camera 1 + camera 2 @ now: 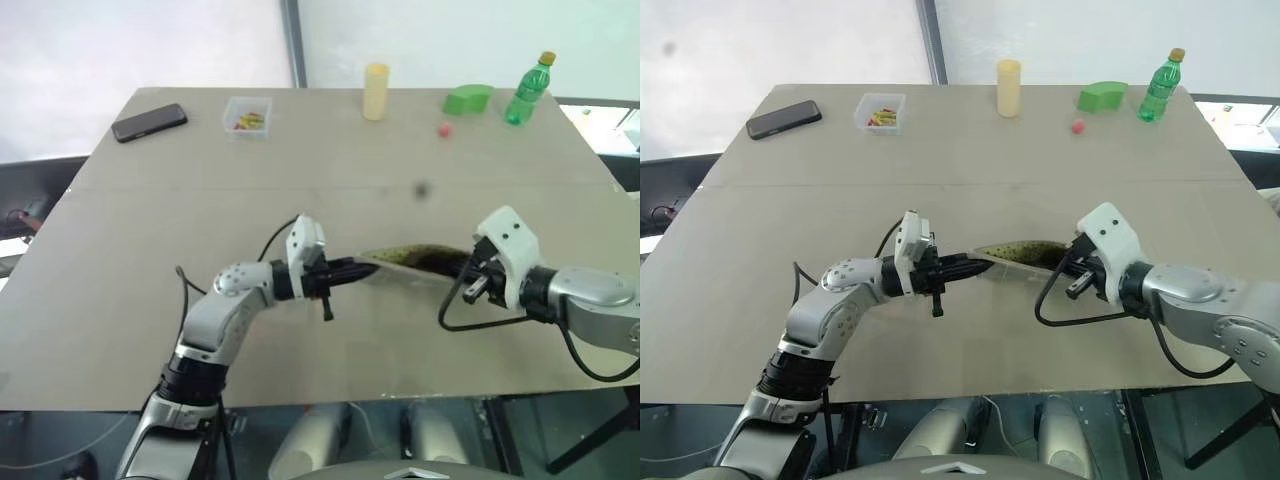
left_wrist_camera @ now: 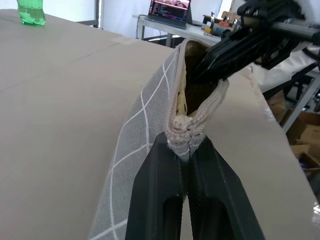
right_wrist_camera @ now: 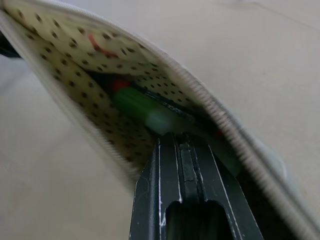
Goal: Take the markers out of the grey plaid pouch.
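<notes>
Soft grey plaid fabric pouch (image 2: pixel 145 130): left gripper (image 2: pixel 186 150) fingers clamped on its limp zip end. Right gripper (image 3: pixel 186 142) fingers together inside, beside smooth green marker (image 3: pixel 142 107) (we judge it slippery; take hold mid-barrel).

The pouch (image 2: pixel 145 125) mouth gapes, but the right gripper (image 3: pixel 182 142) already fills it, fingers pressed together against a green marker (image 3: pixel 142 110). The left gripper (image 2: pixel 186 145) pinches one end. Bare table (image 1: pixel 300 170) lies all round.

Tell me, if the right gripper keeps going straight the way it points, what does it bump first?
Most likely the green marker. The shut right gripper points into the open pouch, and the marker lies just past its tips. Whether they already touch is unclear.
</notes>
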Robot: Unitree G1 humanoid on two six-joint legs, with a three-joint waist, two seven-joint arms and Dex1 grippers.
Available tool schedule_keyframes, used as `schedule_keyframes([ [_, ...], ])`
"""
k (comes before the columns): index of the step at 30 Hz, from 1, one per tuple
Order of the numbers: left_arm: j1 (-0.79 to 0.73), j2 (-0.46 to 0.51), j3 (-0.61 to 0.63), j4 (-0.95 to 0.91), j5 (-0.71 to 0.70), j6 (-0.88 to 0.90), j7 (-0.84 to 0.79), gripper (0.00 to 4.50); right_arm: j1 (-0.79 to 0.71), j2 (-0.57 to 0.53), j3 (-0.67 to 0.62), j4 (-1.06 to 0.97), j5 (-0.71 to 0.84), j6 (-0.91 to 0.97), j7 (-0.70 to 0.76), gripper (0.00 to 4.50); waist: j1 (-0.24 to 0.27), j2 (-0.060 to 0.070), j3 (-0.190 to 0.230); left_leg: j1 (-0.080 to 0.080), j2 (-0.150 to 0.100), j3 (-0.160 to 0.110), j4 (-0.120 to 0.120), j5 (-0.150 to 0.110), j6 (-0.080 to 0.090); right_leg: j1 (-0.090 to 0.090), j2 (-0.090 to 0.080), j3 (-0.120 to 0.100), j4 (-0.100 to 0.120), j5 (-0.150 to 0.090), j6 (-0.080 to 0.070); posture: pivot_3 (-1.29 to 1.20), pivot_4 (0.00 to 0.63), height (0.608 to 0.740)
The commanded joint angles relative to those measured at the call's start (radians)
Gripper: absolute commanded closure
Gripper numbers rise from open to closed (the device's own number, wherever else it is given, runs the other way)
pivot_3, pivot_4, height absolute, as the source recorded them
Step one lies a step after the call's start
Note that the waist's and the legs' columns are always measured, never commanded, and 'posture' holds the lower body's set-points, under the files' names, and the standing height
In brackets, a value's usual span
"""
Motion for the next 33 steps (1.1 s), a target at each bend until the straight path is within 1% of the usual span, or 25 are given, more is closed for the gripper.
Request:
schedule_keyframes([
  [1,0.001,0.012,0.015,-0.023,-0.061,0.05,-0.035,4.5,-0.083,-0.074,0.136,-0.063,-0.247,-0.066,0.142,4.47,-0.004,0.001,0.001,0.0,0.0,0.0,0.0,0.0,0.0,0.0,0.0,0.0,0.0,0.0,0.0,0.0,0.15,0.74],
  [4,0.002,0.016,0.013,-0.017,-0.081,0.091,-0.042,4.5,-0.144,-0.159,0.348,-0.062,-0.536,-0.191,0.306,4.47,-0.011,0.002,0.001,0.0,0.0,0.001,0.0,0.0,0.0,-0.001,0.001,0.0,0.0,0.0,0.0,0.0,0.15,0.74],
  [6,-0.002,0.014,0.015,-0.012,-0.088,0.108,-0.041,4.5,-0.161,-0.172,0.425,-0.041,-0.669,-0.276,0.39,4.47,-0.012,0.002,0.001,0.0,0.0,0.0,0.0,0.001,-0.002,0.0,0.001,-0.001,0.0,0.0,0.001,0.0,0.15,0.74],
  [8,-0.012,0.007,0.02,-0.003,-0.094,0.126,-0.034,4.5,-0.168,-0.168,0.473,-0.017,-0.778,-0.335,0.451,3.93,-0.012,0.002,0.001,0.0,0.0,0.001,0.0,0.002,-0.004,-0.001,0.0,-0.001,0.0,0.0,0.001,0.0,0.15,0.74],
  [9,-0.017,0.005,0.022,0.0,-0.095,0.132,-0.031,4.5,-0.168,-0.162,0.488,-0.004,-0.827,-0.357,0.47,3.76,-0.012,0.002,0.001,0.0,0.0,0.001,0.0,0.002,-0.005,-0.001,0.0,0.0,0.0,0.0,0.0,0.0,0.15,0.74],
  [10,-0.02,0.002,0.023,0.003,-0.096,0.136,-0.029,4.5,-0.167,-0.152,0.498,0.009,-0.87,-0.373,0.483,3.19,-0.012,0.002,0.001,0.0,0.0,0.001,0.0,0.002,-0.005,-0.001,0.0,0.0,0.0,0.0,0.0,0.0,0.15,0.74],
  [13,-0.024,-0.004,0.026,0.001,-0.098,0.148,-0.022,4.5,-0.16,-0.12,0.517,0.04,-0.976,-0.407,0.517,1.86,-0.012,0.001,0.001,0.0,0.0,0.001,0.0,0.002,-0.006,0.0,0.0,0.0,0.0,0.0,0.0,0.0,0.15,0.74],
  [19,-0.018,-0.011,0.021,-0.016,-0.096,0.16,-0.011,4.5,-0.169,-0.044,0.56,0.103,-1.17,-0.465,0.584,1.86,-0.012,0.001,0.001,0.0,0.0,0.001,0.001,0.001,-0.007,0.0,0.001,0.001,0.001,0.0,0.0,0.0,0.15,0.74],
  [21,-0.016,-0.012,0.01,-0.023,-0.089,0.155,-0.013,4.5,-0.177,0.014,0.585,0.144,-1.225,-0.451,0.588,1.86,-0.012,0.001,0.0,0.0,0.0,0.001,0.001,0.001,-0.008,0.0,0.001,0.001,0.001,0.0,0.0,0.0,0.15,0.74],
  [26,-0.024,-0.017,0.001,-0.029,-0.085,0.157,-0.011,4.5,-0.181,0.209,0.59,0.266,-1.364,-0.349,0.494,1.86,-0.012,0.001,0.0,0.001,0.0,0.001,0.001,0.001,-0.008,-0.001,0.001,0.002,0.002,0.0,0.0,0.0,0.15,0.74],
  [29,-0.031,-0.022,0.0,-0.032,-0.085,0.161,-0.004,4.5,-0.166,0.3,0.597,0.317,-1.425,-0.33,0.458,1.86,-0.011,0.0,0.0,0.001,0.0,0.001,0.001,0.001,-0.008,-0.001,0.001,0.002,0.002,0.0,-0.001,0.0,0.15,0.74],
  [31,-0.033,-0.026,0.0,-0.033,-0.087,0.163,0.003,4.5,-0.148,0.358,0.587,0.343,-1.446,-0.323,0.431,2.37,-0.012,0.0,0.0,0.001,0.0,0.001,0.001,0.001,-0.008,0.0,0.001,0.002,0.002,0.001,-0.001,0.0,0.15,0.74],
  [33,-0.036,-0.03,0.002,-0.033,-0.084,0.159,0.014,4.5,-0.129,0.384,0.573,0.346,-1.461,-0.324,0.422,2.93,-0.012,0.0,0.0,0.001,0.0,0.001,0.001,0.001,-0.008,0.0,0.002,0.002,0.002,0.001,-0.001,0.0,0.15,0.74],
])
